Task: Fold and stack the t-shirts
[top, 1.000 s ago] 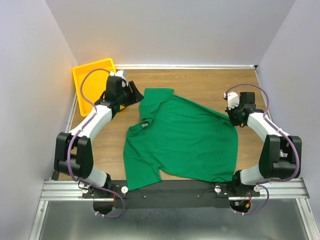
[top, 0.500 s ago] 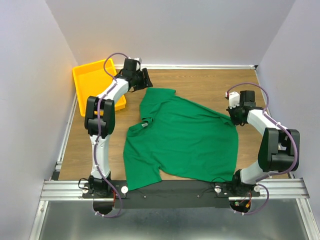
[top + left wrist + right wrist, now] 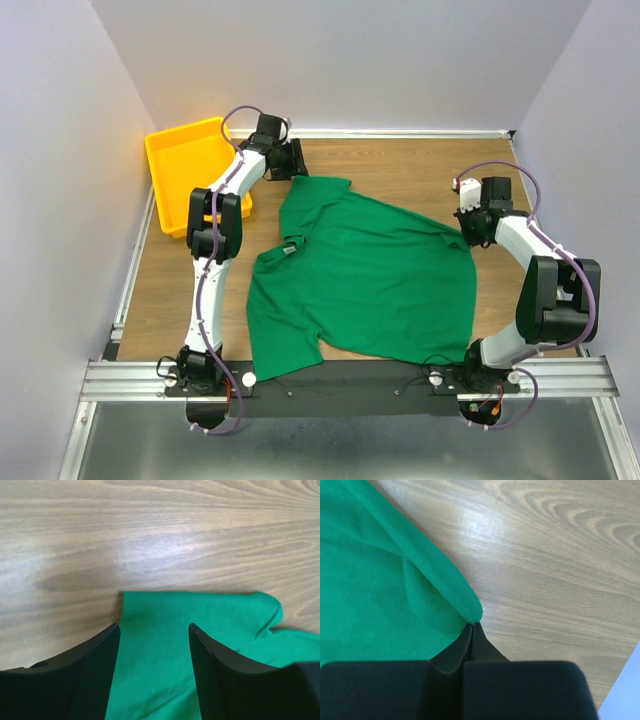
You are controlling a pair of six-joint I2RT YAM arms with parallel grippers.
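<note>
The dark green short-sleeved cloth t-shirt lies spread over the middle of the wooden desk in your overhead view. The left hand is at its far left sleeve and the right hand at its right corner. A yellow plastic tray sits at the far left.

Your left wrist view adds what the overhead cannot show. The left hand is parted, both fingers apart over the sleeve edge of the t-shirt, gripping nothing.

Your right wrist view shows the right hand pressed closed, pinching a folded corner of the t-shirt.

A second ago the left arm was raised beside the tray. It has since stretched out to the sleeve, while the right hand and the cloth have kept their places.
</note>
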